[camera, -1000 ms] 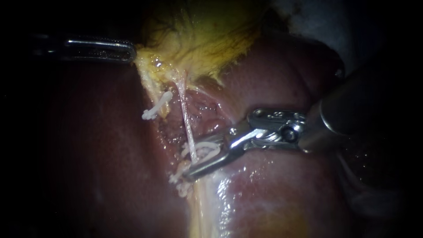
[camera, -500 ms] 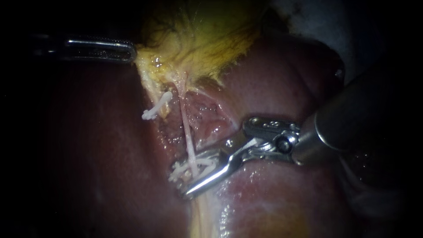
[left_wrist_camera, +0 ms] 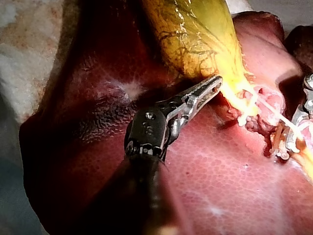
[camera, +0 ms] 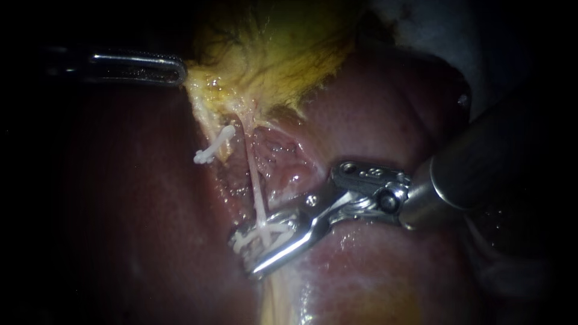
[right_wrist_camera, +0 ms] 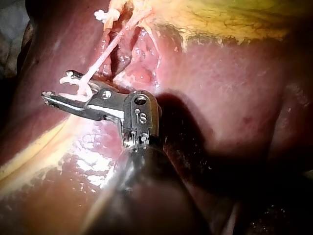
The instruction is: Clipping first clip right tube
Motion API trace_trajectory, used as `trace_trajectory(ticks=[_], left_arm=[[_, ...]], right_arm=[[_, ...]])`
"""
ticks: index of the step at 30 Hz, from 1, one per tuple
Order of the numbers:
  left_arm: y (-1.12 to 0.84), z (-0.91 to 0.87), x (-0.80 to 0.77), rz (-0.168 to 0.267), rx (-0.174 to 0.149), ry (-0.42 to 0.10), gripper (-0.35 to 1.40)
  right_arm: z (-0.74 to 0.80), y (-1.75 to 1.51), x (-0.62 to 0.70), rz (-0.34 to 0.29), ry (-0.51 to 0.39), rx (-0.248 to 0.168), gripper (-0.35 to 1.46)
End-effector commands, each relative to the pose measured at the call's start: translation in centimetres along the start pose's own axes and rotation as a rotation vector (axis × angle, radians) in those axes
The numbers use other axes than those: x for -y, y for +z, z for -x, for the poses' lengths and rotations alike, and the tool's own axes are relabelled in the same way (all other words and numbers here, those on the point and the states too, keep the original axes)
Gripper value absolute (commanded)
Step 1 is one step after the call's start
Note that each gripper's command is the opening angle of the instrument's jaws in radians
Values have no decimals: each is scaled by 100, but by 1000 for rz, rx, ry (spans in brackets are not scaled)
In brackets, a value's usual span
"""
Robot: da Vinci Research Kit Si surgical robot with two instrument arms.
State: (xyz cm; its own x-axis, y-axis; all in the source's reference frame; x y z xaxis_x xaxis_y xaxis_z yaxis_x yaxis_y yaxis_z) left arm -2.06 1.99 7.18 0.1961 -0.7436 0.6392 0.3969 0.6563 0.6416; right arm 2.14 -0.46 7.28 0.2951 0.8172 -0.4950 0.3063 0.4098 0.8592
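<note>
A thin pale tube (camera: 256, 186) runs down from the yellow gallbladder (camera: 271, 54) across the red liver (camera: 373, 120). My right instrument (camera: 244, 256) comes in from the right. Its jaws straddle the tube's lower part and are still open, holding an open white clip (camera: 265, 232) around the tube. The right wrist view shows the same jaws (right_wrist_camera: 58, 84) with the clip (right_wrist_camera: 73, 83) around the tube (right_wrist_camera: 100, 61). My left instrument (camera: 180, 72) is shut on the gallbladder's edge, and the left wrist view shows that hold too (left_wrist_camera: 217, 81).
Another white clip (camera: 214, 146) sits on a tube stump to the left, below the gallbladder's edge. Raw pink tissue (camera: 283, 162) lies between the two tubes. Yellowish tissue (camera: 277, 295) continues below the right jaws.
My right instrument has slid leftward and down, so its jaws and clip now reach fully across the tube. The gap between the jaws has not narrowed. The left instrument has held still.
</note>
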Motion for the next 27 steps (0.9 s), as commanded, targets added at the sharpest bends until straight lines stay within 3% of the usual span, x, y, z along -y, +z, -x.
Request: trace_trajectory(ticks=[1, 10, 20, 27], left_arm=[[0, 0, 0, 0, 0, 0, -35], [0, -1, 0, 0, 0, 0, -35], [0, -1, -1, 0, 0, 0, -35], [0, -1, -1, 0, 0, 0, -35]], right_arm=[[0, 0, 0, 0, -5, 0, 14], [-1, -3, -5, 13, -17, -10, -35], [-2, -6, -9, 36, -17, 21, -35], [-2, -6, -9, 36, -17, 21, -35]])
